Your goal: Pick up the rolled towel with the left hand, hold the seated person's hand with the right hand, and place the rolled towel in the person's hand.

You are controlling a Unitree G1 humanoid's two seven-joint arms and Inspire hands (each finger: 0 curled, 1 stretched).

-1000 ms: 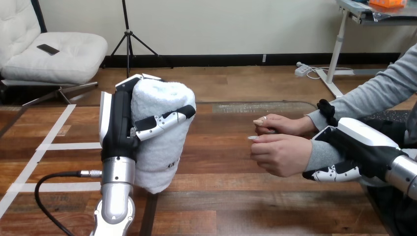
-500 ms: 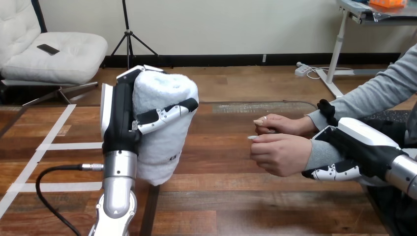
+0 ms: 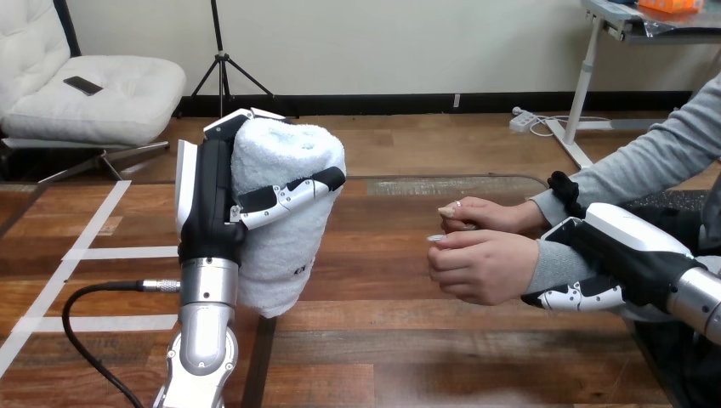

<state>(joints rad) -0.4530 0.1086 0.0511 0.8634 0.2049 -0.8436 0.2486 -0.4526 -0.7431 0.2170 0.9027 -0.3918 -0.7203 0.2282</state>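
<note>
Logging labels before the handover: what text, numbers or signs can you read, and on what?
On the rolled towel in the left hand: small dark print near its lower edge, too small to read.
Nothing else bears readable text, numbers or signs.

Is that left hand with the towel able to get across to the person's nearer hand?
Probably yes: only bare table lies between the left hand with its rolled towel and the person's nearer hand.
</note>
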